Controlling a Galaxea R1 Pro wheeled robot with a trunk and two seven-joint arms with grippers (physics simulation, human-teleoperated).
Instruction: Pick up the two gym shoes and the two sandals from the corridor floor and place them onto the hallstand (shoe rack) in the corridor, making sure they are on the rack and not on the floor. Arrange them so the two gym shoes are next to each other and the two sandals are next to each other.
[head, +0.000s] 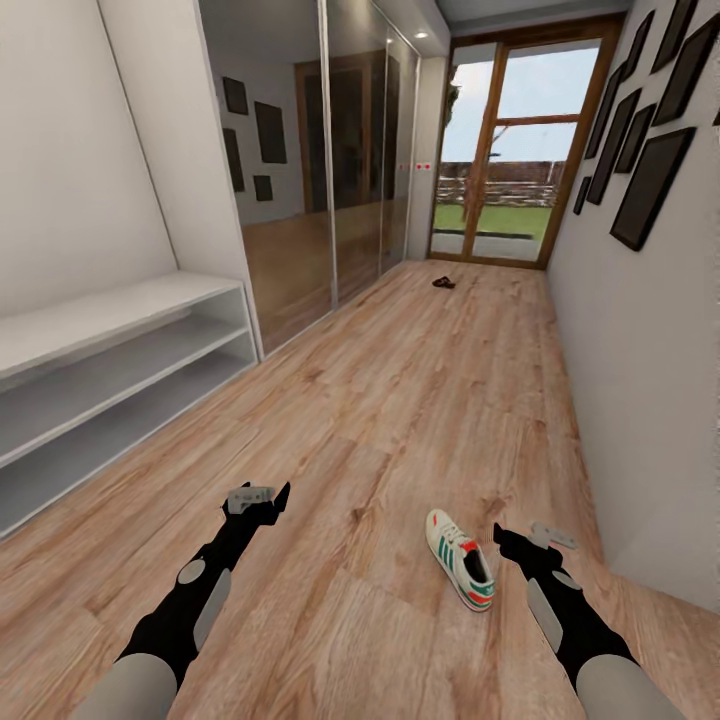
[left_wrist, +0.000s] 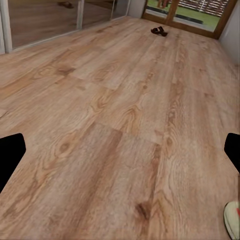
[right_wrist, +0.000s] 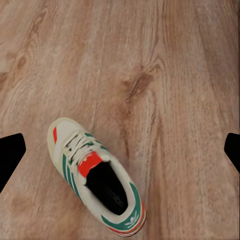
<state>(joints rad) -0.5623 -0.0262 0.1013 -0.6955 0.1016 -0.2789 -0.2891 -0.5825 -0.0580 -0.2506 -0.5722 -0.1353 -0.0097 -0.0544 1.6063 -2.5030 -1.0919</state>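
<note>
Clearly the first pickup is the step in hand — one gym shoe (head: 460, 558) lies upright on the corridor floor (head: 400, 400) at about five o'clock in the head view, toe pointing away from the robot, just beside the right gripper (head: 512, 546). From the right wrist camera the same shoe (right_wrist: 97, 177) sits below and ahead of the spread fingertips, whose black tips show at both edges of that picture; the jaws stand wide apart and hold nothing. The left gripper (head: 272, 498) hangs at about seven o'clock over bare planks, its jaws likewise spread and empty, with only the shoe's toe edge (left_wrist: 232, 219) peeking in at the corner of its own view.

A dark sandal (head: 443, 283) lies far down the corridor at one to two o'clock, near the glass door (head: 500, 150); whether both sandals are there I cannot tell. The hallstand (head: 110, 310) stands at nine o'clock, its top and shelves bare.

Next, I judge, the right arm needs to swing over the shoe, line its fingers across the narrow width, and lower — the open collar looks the easiest place to pinch.
</note>
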